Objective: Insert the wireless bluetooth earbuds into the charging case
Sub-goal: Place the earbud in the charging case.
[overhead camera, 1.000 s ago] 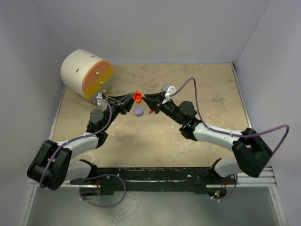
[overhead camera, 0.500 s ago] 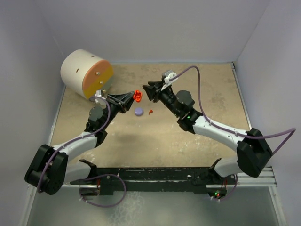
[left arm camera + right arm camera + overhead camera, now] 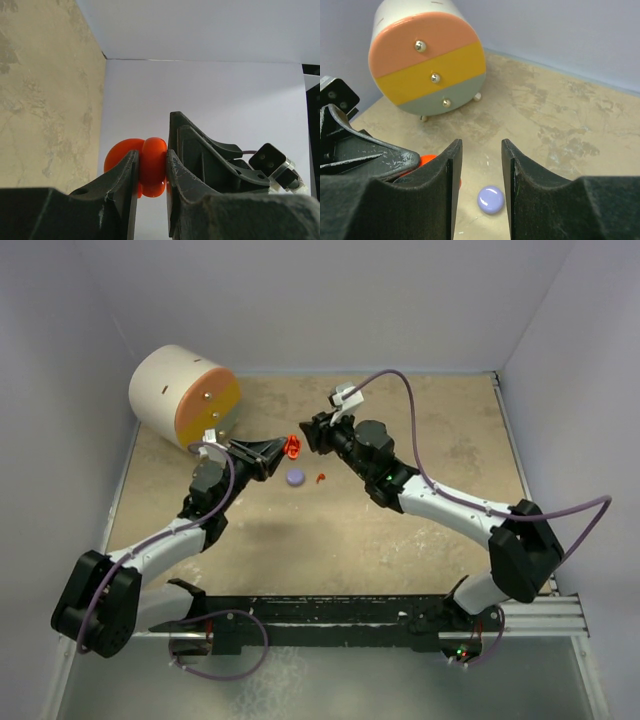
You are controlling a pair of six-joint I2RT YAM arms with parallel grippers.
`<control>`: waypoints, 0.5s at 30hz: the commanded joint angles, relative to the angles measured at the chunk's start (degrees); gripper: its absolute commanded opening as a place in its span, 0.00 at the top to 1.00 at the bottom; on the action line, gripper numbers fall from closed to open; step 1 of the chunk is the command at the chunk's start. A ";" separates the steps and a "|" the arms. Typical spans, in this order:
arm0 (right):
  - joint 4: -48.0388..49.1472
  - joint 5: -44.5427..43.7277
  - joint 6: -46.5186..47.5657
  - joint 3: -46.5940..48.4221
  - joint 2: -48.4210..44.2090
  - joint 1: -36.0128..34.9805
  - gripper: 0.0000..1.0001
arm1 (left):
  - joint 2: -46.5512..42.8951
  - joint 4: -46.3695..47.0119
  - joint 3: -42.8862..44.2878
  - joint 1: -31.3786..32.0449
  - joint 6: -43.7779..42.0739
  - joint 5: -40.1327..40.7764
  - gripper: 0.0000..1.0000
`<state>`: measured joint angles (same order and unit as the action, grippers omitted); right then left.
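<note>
Status: left gripper [image 3: 151, 159] is clenched on the red charging case [image 3: 150, 167]. The case is pinched between both fingers and held off the worktop [image 3: 460, 430], over its centre-left area. Two rounded red lobes are seen in the left wrist view, so the case may be hinged open; this cannot be confirmed from that angle.

The right gripper [image 3: 481, 150] is released: its fingers are spread and nothing is seen between them. It is positioned just beside the held case, with its tip facing the tip of the left gripper. Whether the case is touched by it cannot be told from the top view.

One small red earbud [image 3: 320, 478] is seen lying on the worktop, just right of a lavender disc [image 3: 491, 200]; the two are near but apart. In the top view both are located below the gripper tips, on the side toward the arm bases. The earbud is too small for its shape to be resolved.

A round drawer cabinet [image 3: 430, 65] is stood at the far-left corner of the worktop. Its front is banded peach, yellow and grey-green, with three small knobs, and it is carried on little feet. The left wrist is held close to its front.
</note>
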<state>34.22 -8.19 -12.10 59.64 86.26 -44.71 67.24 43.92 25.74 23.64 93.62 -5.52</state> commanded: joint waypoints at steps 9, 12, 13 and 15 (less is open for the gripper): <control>-0.96 -1.75 -1.88 3.66 2.63 -2.24 0.60 | 1.23 1.98 2.47 0.10 -2.00 0.60 1.00; -1.32 -1.82 -1.94 4.04 3.26 -2.55 0.60 | 1.33 2.05 2.56 0.10 -1.98 0.63 1.00; -1.52 -1.83 -1.97 4.08 3.37 -2.69 0.60 | 1.31 2.05 2.58 0.09 -2.01 0.60 1.00; -1.84 -2.12 -2.15 3.90 3.56 -2.97 0.60 | 1.36 2.05 2.68 0.14 -2.03 0.68 1.00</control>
<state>31.79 -9.61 -13.17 60.86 90.11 -46.87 68.66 43.79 25.93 23.64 93.19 -5.45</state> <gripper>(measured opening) 0.399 0.236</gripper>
